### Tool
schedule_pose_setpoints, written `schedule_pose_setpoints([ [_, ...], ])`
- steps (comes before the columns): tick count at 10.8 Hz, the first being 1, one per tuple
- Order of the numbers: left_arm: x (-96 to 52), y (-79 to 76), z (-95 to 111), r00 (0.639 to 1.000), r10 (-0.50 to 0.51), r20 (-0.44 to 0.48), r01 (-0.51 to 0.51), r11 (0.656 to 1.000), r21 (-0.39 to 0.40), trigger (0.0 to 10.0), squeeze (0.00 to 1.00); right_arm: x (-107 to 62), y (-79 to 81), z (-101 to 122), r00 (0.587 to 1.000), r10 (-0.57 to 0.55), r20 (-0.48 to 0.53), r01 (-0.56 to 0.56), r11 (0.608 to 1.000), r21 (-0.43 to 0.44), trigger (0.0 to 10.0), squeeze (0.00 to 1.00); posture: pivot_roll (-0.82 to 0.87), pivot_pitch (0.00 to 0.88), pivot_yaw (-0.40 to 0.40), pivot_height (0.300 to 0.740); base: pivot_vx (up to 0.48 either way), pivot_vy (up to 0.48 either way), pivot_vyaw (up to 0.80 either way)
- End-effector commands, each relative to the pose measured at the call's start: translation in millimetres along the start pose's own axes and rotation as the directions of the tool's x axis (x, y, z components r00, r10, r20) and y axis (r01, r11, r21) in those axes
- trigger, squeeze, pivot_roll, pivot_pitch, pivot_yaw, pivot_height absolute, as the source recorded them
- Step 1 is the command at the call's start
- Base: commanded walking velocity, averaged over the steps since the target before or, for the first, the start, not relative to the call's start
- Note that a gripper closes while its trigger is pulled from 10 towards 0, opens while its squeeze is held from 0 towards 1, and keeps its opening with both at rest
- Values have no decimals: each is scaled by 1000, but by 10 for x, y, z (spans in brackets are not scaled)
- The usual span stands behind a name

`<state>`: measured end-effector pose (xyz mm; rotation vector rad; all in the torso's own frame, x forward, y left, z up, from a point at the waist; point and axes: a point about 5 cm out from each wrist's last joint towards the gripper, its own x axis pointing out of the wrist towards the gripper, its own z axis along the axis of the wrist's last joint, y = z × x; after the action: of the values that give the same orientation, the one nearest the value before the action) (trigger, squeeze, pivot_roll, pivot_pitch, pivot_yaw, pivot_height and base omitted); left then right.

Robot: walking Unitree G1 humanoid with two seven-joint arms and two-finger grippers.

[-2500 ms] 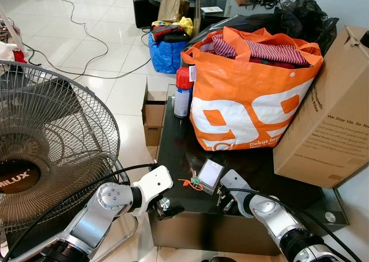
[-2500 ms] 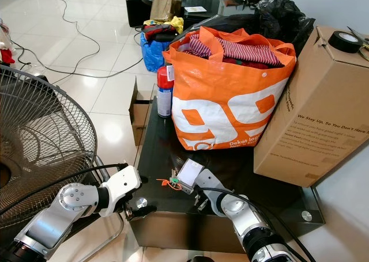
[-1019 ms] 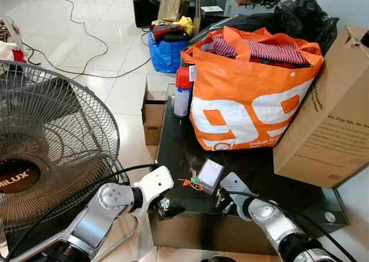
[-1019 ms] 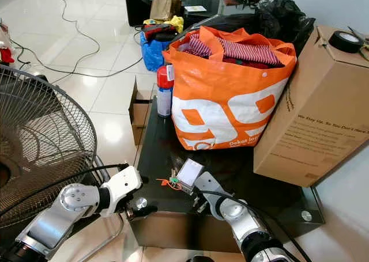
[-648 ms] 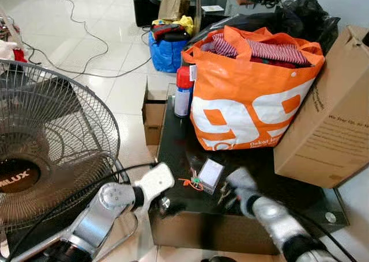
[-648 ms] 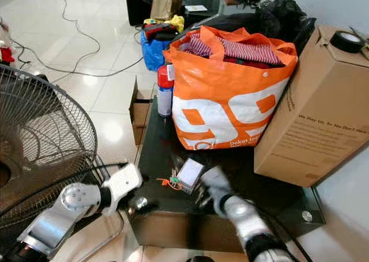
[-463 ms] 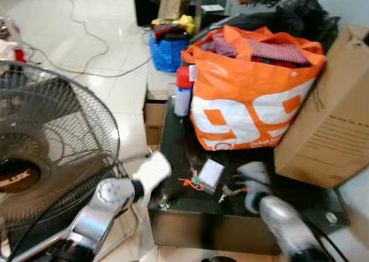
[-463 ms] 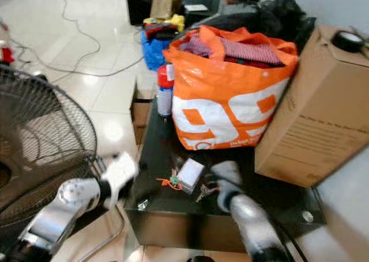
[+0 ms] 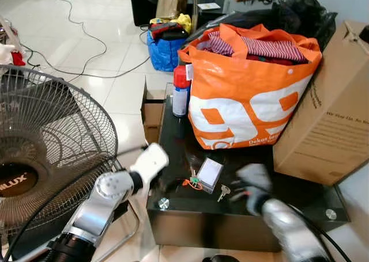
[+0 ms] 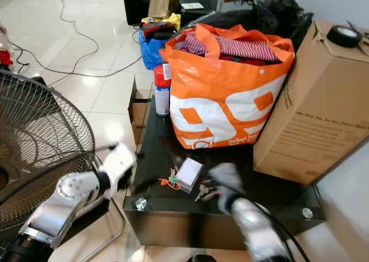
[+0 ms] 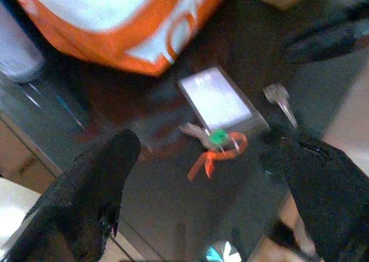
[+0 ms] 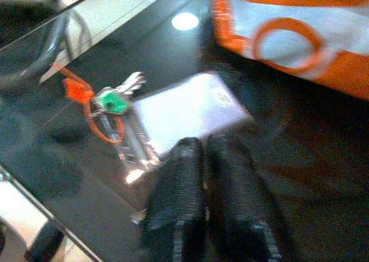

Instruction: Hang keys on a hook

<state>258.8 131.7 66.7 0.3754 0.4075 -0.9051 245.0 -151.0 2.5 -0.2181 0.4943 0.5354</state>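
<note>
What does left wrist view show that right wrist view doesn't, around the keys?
Left wrist view adds: a loose silver key lying apart from the bunch, the spray can, and the left tool, fingers open, aimed at the bunch. Right wrist view adds: the right tool close up, fingers shut on nothing, just short of the white case. Both share: the key bunch with green tag and orange strap beside that case, the black glass table, the orange bag.

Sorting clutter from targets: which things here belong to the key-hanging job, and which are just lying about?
Job:
keys with orange tag
loose key
left claw, open
right claw, shut

Lying about:
orange bag
cardboard box
spray can
fan
small white box
</note>
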Motion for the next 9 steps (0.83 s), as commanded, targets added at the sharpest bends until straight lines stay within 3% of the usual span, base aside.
schedule_pose_setpoints([
  [1, 29, -21, -9, 999, -44, -28, 44, 999, 23, 10000, 0, 39, -11, -22, 998, 14, -54, -17, 998, -65, 10000, 1000, -127, 0, -11, 740, 0, 0, 0],
  [4, 92, -62, -48, 990, -116, -80, 121, 990, 66, 10000, 0, 219, 79, -6, 990, 60, -128, -83, 980, -181, 10000, 1000, -145, 0, -26, 740, 0, 0, 0],
  [8, 51, -131, -107, 984, -148, -98, 154, 986, 67, 10000, 0, 306, 54, -59, 979, 25, -201, -73, 969, -236, 10000, 1000, -139, 0, -49, 740, 0, 0, 0],
  [9, 35, -147, -117, 984, -147, -98, 154, 986, 62, 10000, 0, 311, 25, -83, 975, 6, -223, -64, 965, -253, 10000, 0, -133, 0, -60, 740, 0, 0, 0],
])
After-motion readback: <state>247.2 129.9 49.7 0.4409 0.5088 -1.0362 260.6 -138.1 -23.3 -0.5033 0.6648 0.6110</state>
